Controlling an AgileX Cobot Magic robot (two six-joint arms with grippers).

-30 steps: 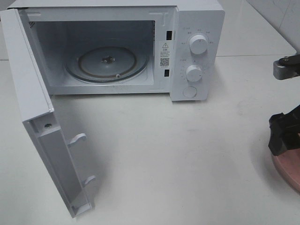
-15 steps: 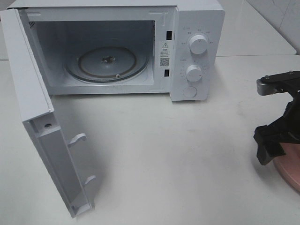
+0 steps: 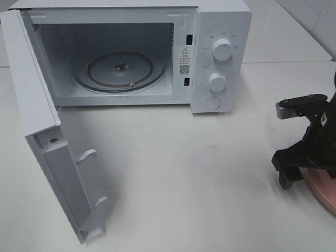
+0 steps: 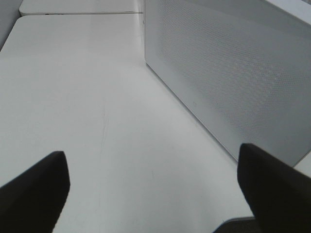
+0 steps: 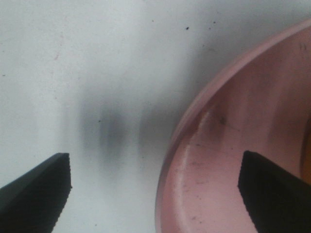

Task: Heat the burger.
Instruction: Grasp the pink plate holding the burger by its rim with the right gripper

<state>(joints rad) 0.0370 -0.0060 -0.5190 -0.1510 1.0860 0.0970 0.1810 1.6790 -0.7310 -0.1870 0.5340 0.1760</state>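
Trainee: Microwave (image 3: 231,21) is wide open. Why is its door (image 3: 31,89) swung so far out to the left?

Operator: So the cavity can be reached straight from the front. The glass turntable (image 3: 119,71) inside is bare, so nothing is heating yet.

Trainee: Then where is the burger?

Operator: Only an edge of it shows. The high camera catches only a slice of a pink plate (image 3: 326,193) at the right edge of the table (image 3: 173,173), and the right wrist camera sees just part of that plate, the burger's orange-brown edge and some bare surface. The rest of the burger sits further in on the plate, outside the frame.

Trainee: And the right gripper (image 5: 154,191)?

Operator: It hangs low over the plate's near rim with its fingers spread wide and nothing in its grasp. One finger is above the tabletop and the other above the plate. I read that as lining up to take the rim, so plate and burger could travel together.

Trainee: Left gripper (image 4: 153,191)?

Operator: It is equally wide and empty, hovering over bare table beside a white dotted panel that I take for the door's outer face. From there it is well clear of the path between plate and cavity.

Trainee: What is the risk?

Operator: The rim looks thin and shallow. A poor bite could slip or tip the plate.
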